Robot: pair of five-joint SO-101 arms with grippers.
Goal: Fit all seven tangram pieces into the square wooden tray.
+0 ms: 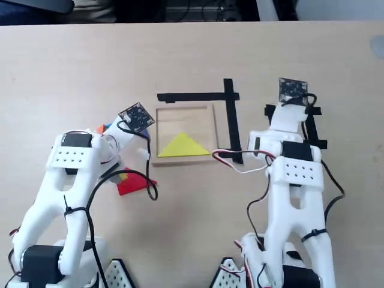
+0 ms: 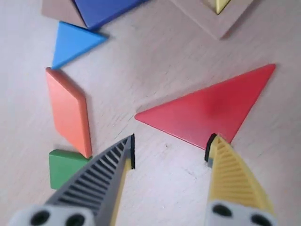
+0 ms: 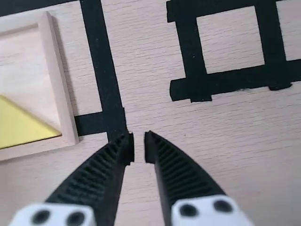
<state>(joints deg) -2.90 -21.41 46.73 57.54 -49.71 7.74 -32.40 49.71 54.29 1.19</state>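
You have the yellow triangle (image 1: pixel 179 146) flat in the wooden tray (image 1: pixel 215 129); red triangle (image 2: pixel 211 110), orange parallelogram (image 2: pixel 68 110) and blue triangle (image 2: pixel 70 42) lie outside.

square wooden tray (image 1: pixel 180 161): pale bare wood, matt
red triangle (image 2: pixel 211 110): smooth, faint sheen
table (image 1: pixel 72 60): light wood-grain top, matt
black tape (image 3: pixel 101 61): matt

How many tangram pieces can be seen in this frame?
7: yellow triangle in the square wooden tray; outside it on the table, red triangle, orange parallelogram, green piece, light blue triangle, dark blue piece, brownish-pink piece.
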